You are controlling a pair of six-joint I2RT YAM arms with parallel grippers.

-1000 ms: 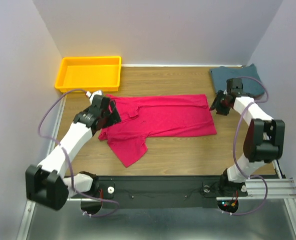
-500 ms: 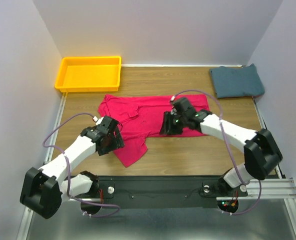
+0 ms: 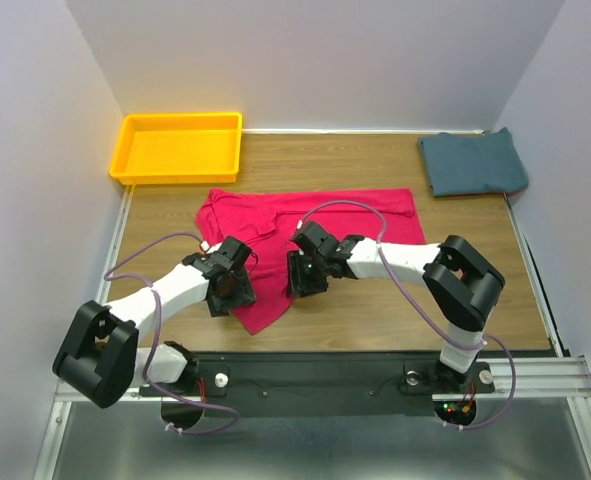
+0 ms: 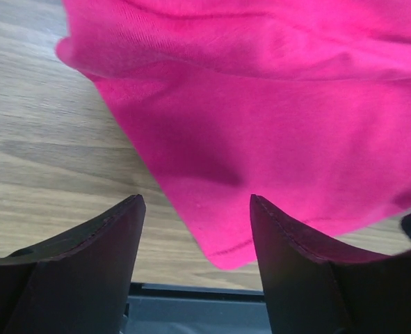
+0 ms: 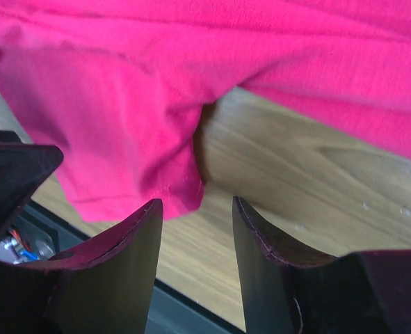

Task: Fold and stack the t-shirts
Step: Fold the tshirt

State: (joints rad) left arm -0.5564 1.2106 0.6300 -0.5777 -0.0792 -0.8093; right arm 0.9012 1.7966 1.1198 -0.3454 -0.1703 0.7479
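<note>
The crimson-pink t-shirt [image 3: 325, 232] lies spread across the middle of the table, one sleeve [image 3: 265, 305] pointing at the near edge. My left gripper [image 3: 238, 293] hovers at that sleeve's left side, open; in the left wrist view the sleeve [image 4: 261, 104] has its hem tip between the left gripper's [image 4: 197, 209] fingers, untouched. My right gripper [image 3: 298, 284] is at the sleeve's right side, also open. In the right wrist view the sleeve's edge [image 5: 122, 125] sits just beyond the right gripper [image 5: 195, 209]. The teal-blue t-shirt [image 3: 472, 163] rests folded at the back right.
A yellow tray [image 3: 180, 147] stands at the back left corner. Walls close in the table on the left, back and right. The black base rail [image 3: 315, 370] runs along the near edge, just beyond the sleeve tip.
My right arm swung from beside the teal shirt at the back right across to the pink sleeve. My left arm drew back from the collar area to the sleeve's left side.
</note>
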